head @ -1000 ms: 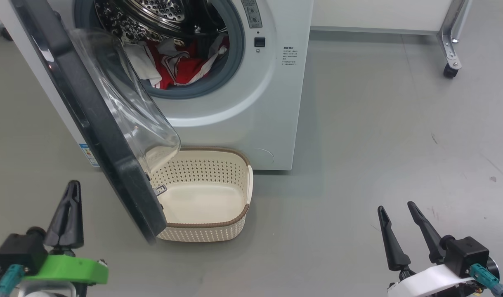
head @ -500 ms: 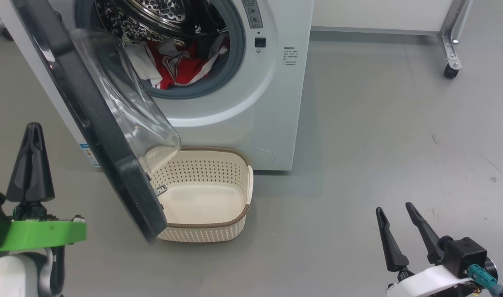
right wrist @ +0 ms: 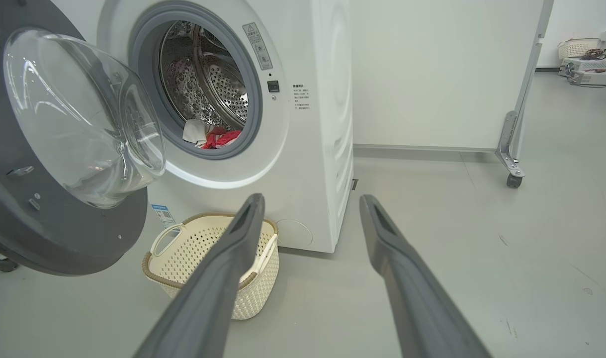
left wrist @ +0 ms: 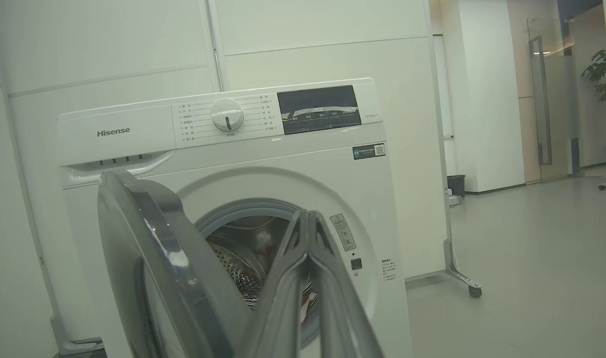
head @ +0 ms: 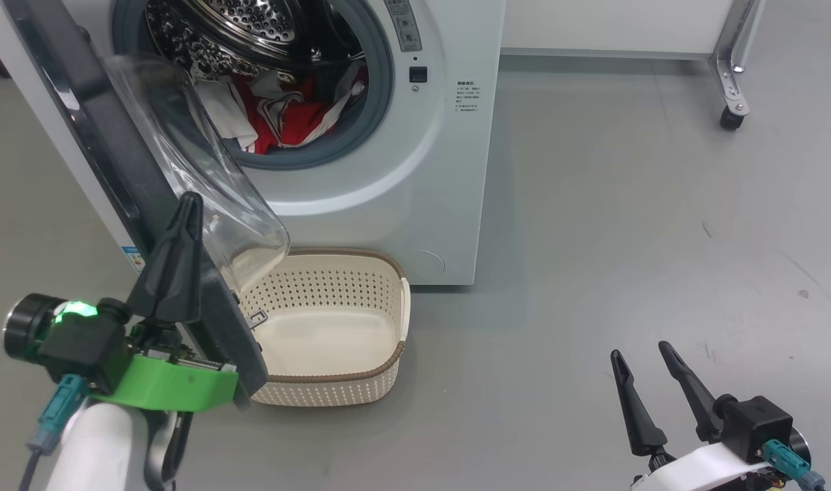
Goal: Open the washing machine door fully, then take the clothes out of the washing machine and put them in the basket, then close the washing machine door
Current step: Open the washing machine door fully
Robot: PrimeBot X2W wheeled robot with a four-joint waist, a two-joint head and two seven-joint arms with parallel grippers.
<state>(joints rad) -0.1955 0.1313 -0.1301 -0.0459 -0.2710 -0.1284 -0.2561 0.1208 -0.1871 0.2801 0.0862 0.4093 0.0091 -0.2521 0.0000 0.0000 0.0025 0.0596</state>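
The washing machine (head: 422, 170) stood across the upper left of the head view. The washing machine door (head: 115, 170) was swung out toward the lower left, its black rim running as a steep diagonal. The door's clear glass bowl (head: 204, 170) bulged over the left end of the basket (head: 320, 290). The basket sat on the grey floor (head: 626, 204) just before the machine's front, at lower centre, its pale bottom showing. The clothes (head: 285, 116) lay in the drum (head: 251, 20) behind the grey rubber ring (head: 374, 102), a red and white heap at the top of the frame.

The left gripper (head: 189, 201) was at the lower left, in front of the lower part of the door's rim. Its jaws were pressed together with nothing between them. From its wrist view the fingers met at a point (left wrist: 305, 214) with the door's edge (left wrist: 148, 238) just to their left. I could not tell whether they touched the door.

The right gripper (head: 640, 351) hung at the lower right over bare floor, well apart from the machine. Its jaws were spread wide and held nothing. Between its parted fingers (right wrist: 311, 199) the wrist view showed the machine's lower front. The basket (right wrist: 203, 248) was to the left there, and the clothes (right wrist: 218, 139) showed low in the drum opening.
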